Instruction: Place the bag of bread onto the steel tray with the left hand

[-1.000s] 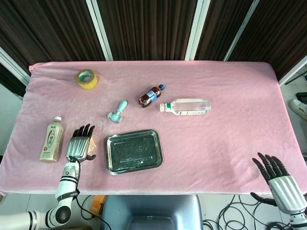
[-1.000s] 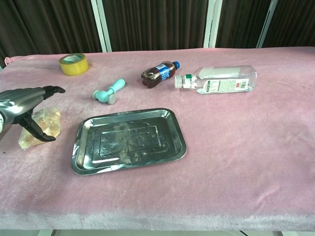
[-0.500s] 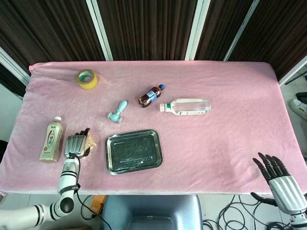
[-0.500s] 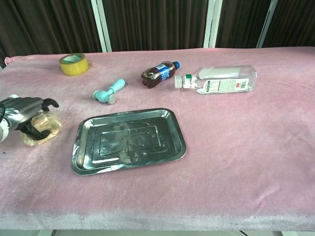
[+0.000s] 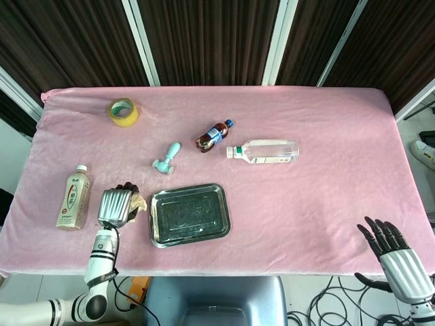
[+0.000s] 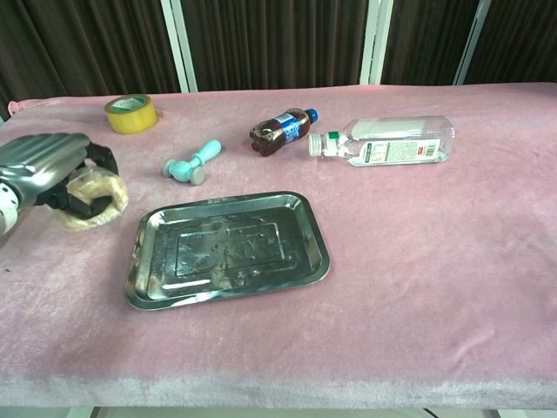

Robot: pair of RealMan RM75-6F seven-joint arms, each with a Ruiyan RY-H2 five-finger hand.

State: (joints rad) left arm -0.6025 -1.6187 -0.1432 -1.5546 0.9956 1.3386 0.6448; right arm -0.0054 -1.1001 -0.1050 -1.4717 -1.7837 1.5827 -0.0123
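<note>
My left hand [image 5: 115,206] [image 6: 54,170] grips the clear bag of bread [image 6: 94,198] [image 5: 138,202], lifted off the pink cloth just left of the steel tray [image 5: 189,214] [image 6: 228,246]. The bag bulges out under the curled fingers. The tray holds nothing. My right hand [image 5: 399,259] hangs above the table's near right edge, fingers spread, holding nothing; the chest view does not show it.
A tea bottle [image 5: 73,197] lies left of my left hand. A yellow tape roll [image 5: 124,111] [image 6: 130,113], a teal roller [image 5: 166,157] [image 6: 192,162], a small cola bottle [image 5: 213,134] [image 6: 281,130] and a clear water bottle [image 5: 264,151] [image 6: 388,142] lie beyond the tray.
My left hand closed its fingers on the bread bag, then lifted it and moved it slightly right toward the tray. The right hand stayed put.
</note>
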